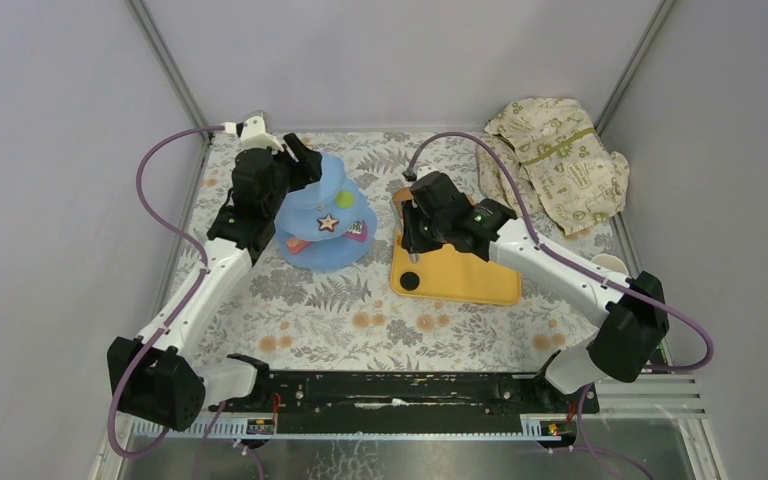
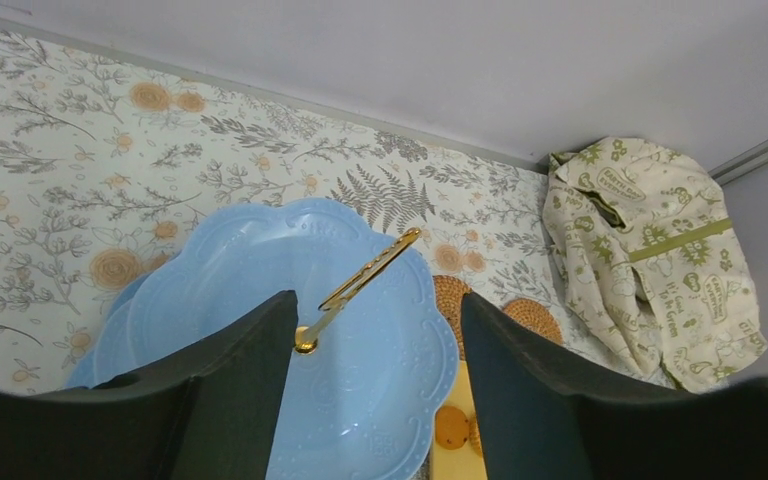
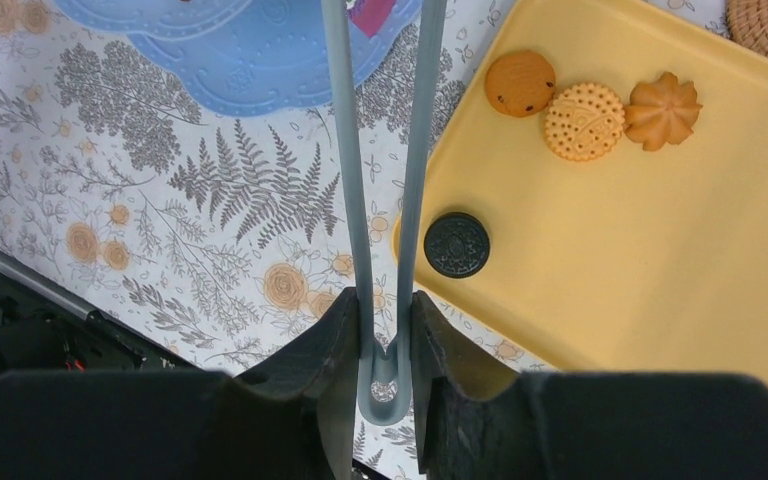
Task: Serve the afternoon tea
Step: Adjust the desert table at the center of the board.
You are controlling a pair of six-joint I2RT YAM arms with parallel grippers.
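Right wrist view: right gripper (image 3: 385,310) is clamped on the hinge end of the grey tongs (image 3: 345,150). Their 2 arms run straight away from it toward the far side w/ a slim gap between. The tips are cut off at the frame edge, so can't tell if they hold anything. The tongs' long axis lies roughly along the left edge of the yellow tray (image 3: 660,260), over the floral tabletop (image 3: 210,200) betw. tray and blue 3-tier stand (image 3: 260,60).

The dark sandwich biscuit (image 3: 456,244) sits just right of the tong arms at the tray's near-left corner, closest to the gripper. 3 more biscuits, choc-chip (image 3: 520,83), dotted round (image 3: 584,121) and flower-shaped (image 3: 663,110), lie in a row farther off, right and far. Any pick prob. needs the tongs swung right, and the right arm is the nearer one.

Left wrist view: left gripper (image 2: 378,305) has fingers spread wide, 1 each side of the stand's gold handle (image 2: 360,282), gripping nothing visible. 2 woven coasters (image 2: 532,320) lie past the stand's right rim, the cloth (image 2: 650,250) farther right.

Top view: the stand carries a star pastry (image 1: 328,222) on a lower tier.
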